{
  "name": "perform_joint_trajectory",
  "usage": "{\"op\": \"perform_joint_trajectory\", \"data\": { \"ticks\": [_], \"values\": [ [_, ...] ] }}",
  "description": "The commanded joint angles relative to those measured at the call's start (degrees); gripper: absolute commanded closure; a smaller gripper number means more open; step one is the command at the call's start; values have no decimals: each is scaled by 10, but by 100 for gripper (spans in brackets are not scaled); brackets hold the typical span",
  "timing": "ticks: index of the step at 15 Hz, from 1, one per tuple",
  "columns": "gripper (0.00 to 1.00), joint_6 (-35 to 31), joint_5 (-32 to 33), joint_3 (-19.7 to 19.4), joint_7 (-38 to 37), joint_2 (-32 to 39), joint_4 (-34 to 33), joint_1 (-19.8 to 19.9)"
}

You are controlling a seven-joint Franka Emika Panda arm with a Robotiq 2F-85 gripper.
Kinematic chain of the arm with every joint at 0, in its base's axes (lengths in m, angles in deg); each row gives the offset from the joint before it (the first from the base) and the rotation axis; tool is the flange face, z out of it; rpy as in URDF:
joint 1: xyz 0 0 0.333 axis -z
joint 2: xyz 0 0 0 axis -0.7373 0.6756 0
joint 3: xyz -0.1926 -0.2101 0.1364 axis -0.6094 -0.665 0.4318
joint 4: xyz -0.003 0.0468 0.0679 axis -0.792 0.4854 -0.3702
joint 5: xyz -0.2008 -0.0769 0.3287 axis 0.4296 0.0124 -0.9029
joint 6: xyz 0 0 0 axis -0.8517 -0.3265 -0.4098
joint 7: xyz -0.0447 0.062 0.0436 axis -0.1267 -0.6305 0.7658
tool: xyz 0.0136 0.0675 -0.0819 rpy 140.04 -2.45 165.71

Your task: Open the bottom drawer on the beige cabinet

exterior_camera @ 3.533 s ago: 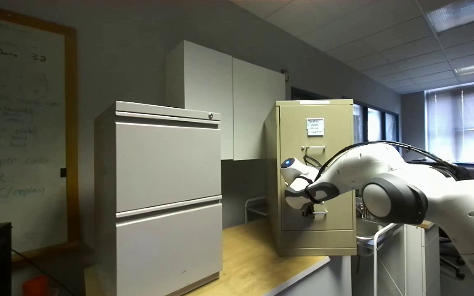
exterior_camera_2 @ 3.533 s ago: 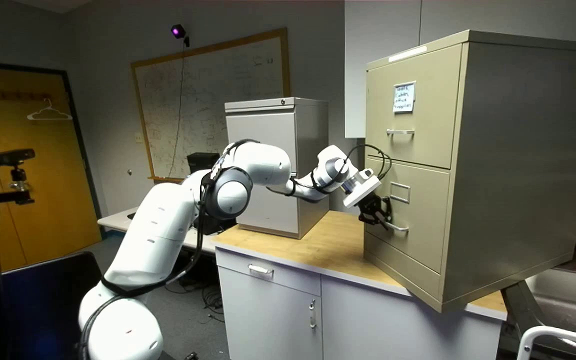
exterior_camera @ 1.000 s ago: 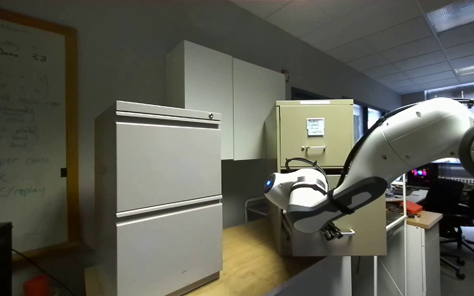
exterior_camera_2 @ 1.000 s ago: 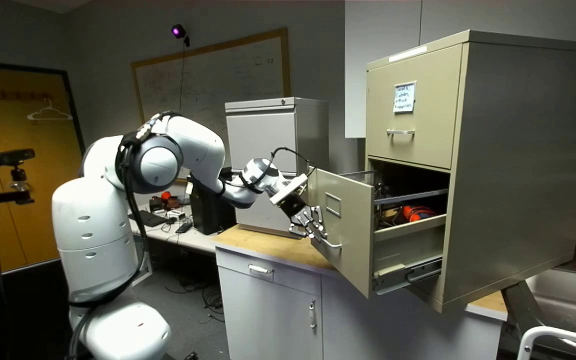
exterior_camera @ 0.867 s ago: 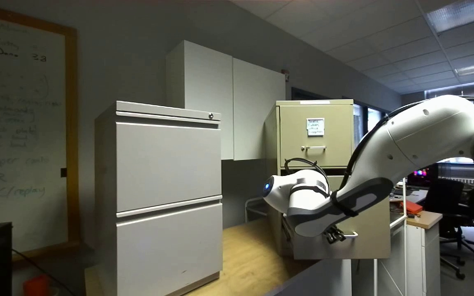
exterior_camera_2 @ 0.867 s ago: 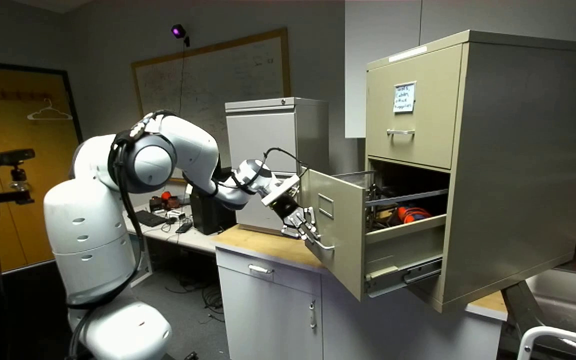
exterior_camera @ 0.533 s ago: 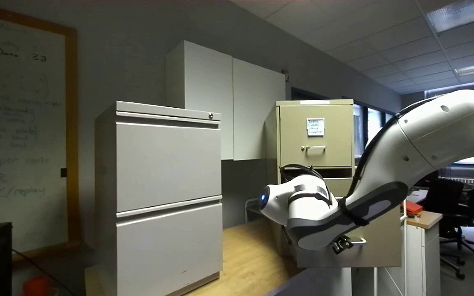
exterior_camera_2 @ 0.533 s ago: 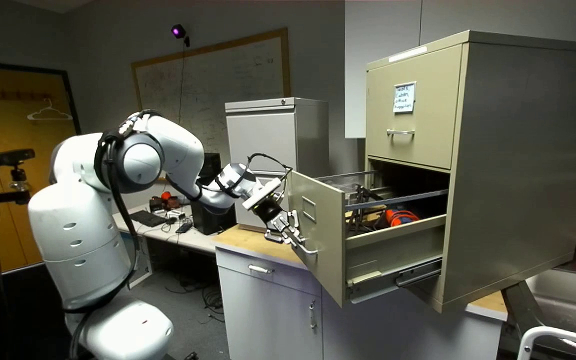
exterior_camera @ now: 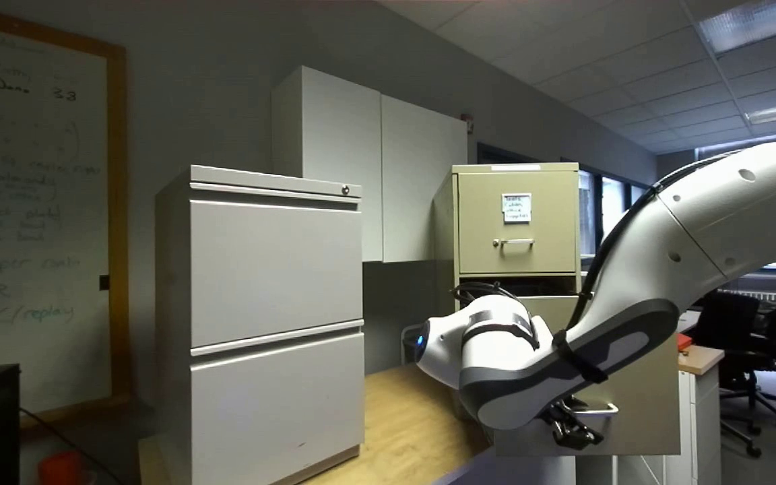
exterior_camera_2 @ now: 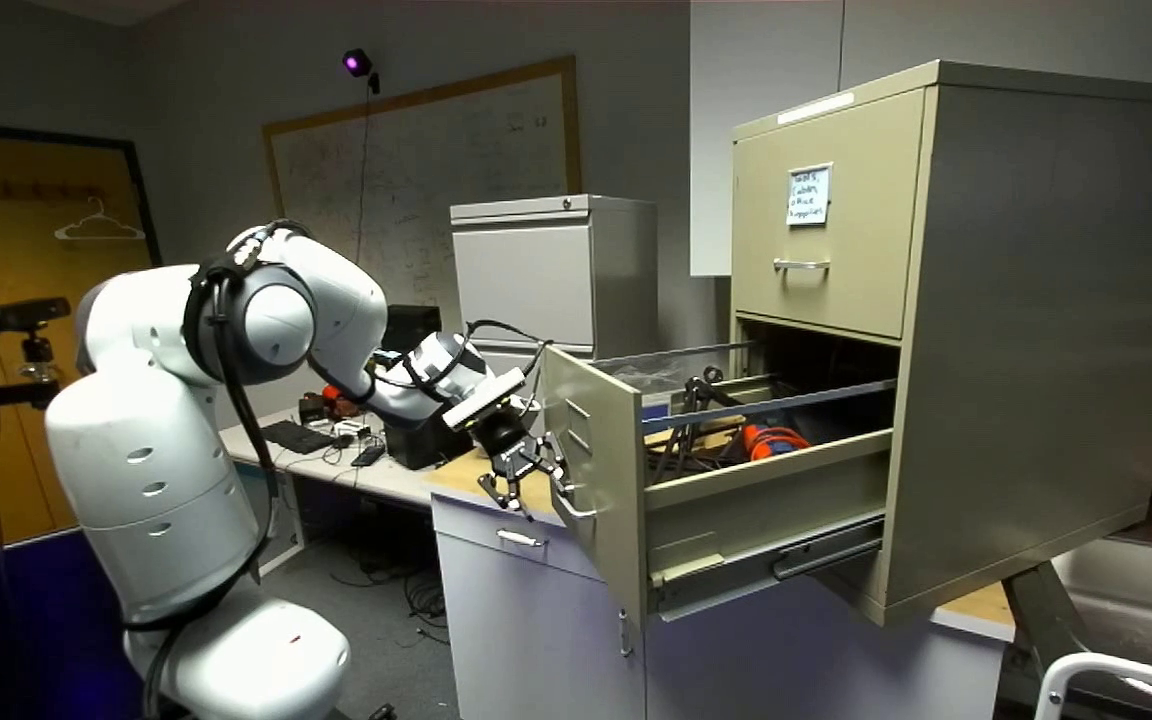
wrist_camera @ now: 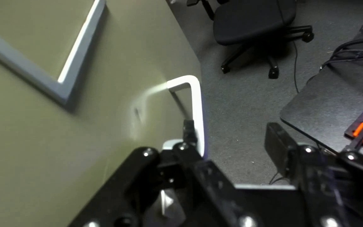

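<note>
The beige cabinet [exterior_camera_2: 1016, 350] stands at the right in an exterior view and behind the arm in an exterior view [exterior_camera: 475, 215]. Its bottom drawer [exterior_camera_2: 611, 470] is pulled far out; its front also shows in an exterior view [exterior_camera: 640, 377] and fills the left of the wrist view [wrist_camera: 121, 63]. My gripper [exterior_camera_2: 536, 490] is open at the drawer's handle [exterior_camera_2: 576, 510]. In the wrist view the gripper [wrist_camera: 231, 134] has one finger between the handle [wrist_camera: 197, 104] and the drawer front. The other finger is well apart, over the floor. The handle's near end is partly hidden.
A pale grey two-drawer cabinet [exterior_camera: 273, 269] stands on the wooden counter [exterior_camera: 408, 417]. Dark tools and a red-orange item [exterior_camera_2: 771, 440] lie in the drawer. A black chair [wrist_camera: 254, 19] and a dark tabletop [wrist_camera: 329, 94] show in the wrist view.
The bottom drawer was shut 3.5 seconds ago and has slid far out as the arm drew back. It slid further in the last half second, and the gripper's fingers have spread apart.
</note>
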Motion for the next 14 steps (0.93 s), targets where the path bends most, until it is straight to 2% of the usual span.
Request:
{"op": "perform_joint_trajectory", "data": {
  "ticks": [1,2,3,14],
  "values": [
    [9,-5,-108,9,-21,31,15,-18],
    [1,-5,-116,9,-21,30,13,-18],
    [0,-6,-122,8,-22,30,12,-17],
    [0,-36,-107,6,-82,-5,11,-14]
  ]
}}
